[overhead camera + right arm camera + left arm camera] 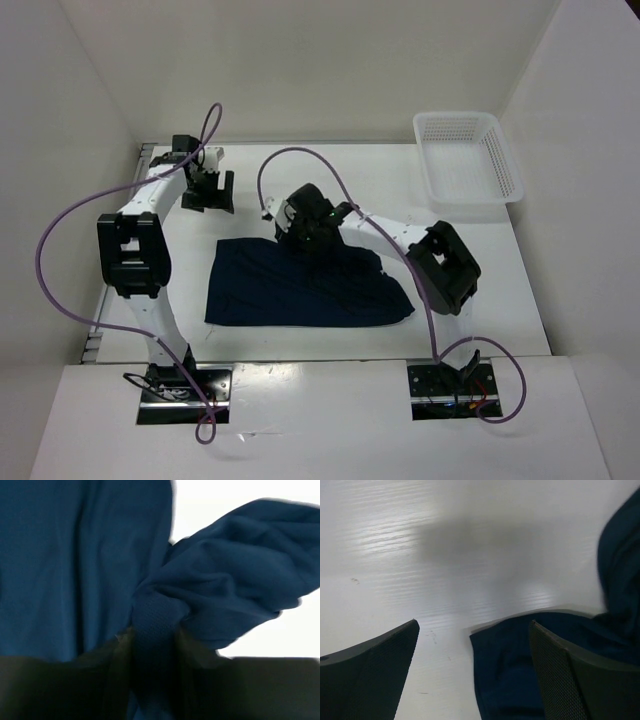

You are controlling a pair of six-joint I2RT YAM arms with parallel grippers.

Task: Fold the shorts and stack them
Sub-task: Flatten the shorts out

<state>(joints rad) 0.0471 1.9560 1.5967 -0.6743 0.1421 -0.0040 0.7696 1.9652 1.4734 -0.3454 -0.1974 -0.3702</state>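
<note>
Shorts (pixel 300 290), soft navy fabric, bunched ridge pinched in right tool (pixel 154 645), left tool (pixel 472 675) wide.

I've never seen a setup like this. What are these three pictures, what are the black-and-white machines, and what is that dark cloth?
The machines are two robot arms bolted at the near edge of a white table. The overhead picture looks down on both; the other two come from cameras on each wrist. The dark cloth is a pair of navy shorts lying on the table. The right end effector has pinched a bunched fold of the shorts between its two fingers. The left end effector stands wide open above the table beside a corner of the shorts, holding nothing. A white mesh basket sits at the far right corner; nothing shows in it.
</note>
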